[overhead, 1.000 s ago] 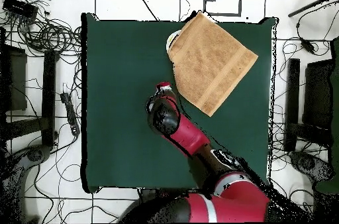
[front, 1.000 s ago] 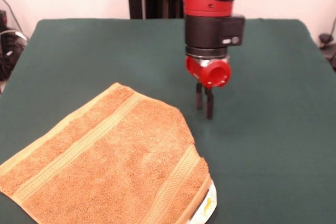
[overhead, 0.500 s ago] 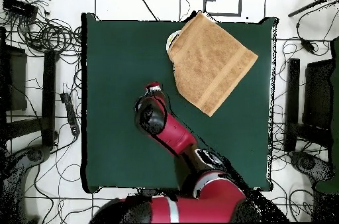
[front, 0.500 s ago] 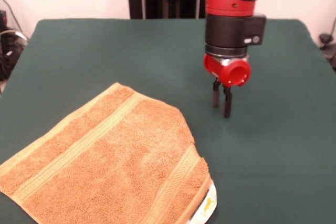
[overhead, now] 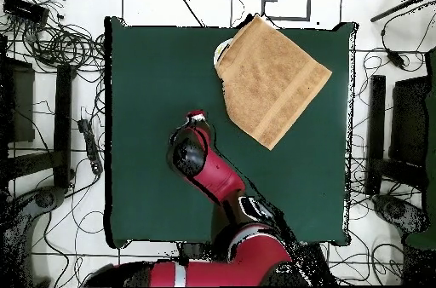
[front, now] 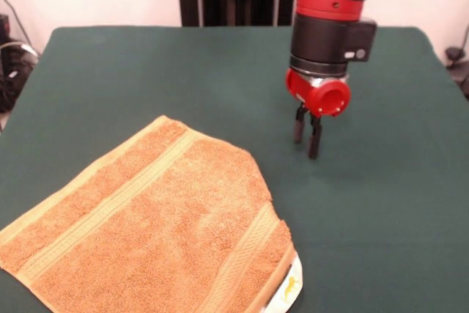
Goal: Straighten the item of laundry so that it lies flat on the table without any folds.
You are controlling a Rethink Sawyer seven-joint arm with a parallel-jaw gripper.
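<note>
Hovering over bare table [front: 146,64], gripper [front: 305,139] pointing straight down, fingers [front: 314,138] wide open, gripping nothing. Sitting clear of the towel [front: 146,225], off to its right in the front view, not touching it. Towel lying near the table corner at bottom left of the front view, top right in the overhead view [overhead: 271,76], rotated diagonally to the table edges. Showing stripe bands [front: 110,207] near both ends. One corner folding under at the near edge, white tag [front: 289,289] peeking out there. Arm [overhead: 213,178] reaching across the table's middle in the overhead view.
</note>
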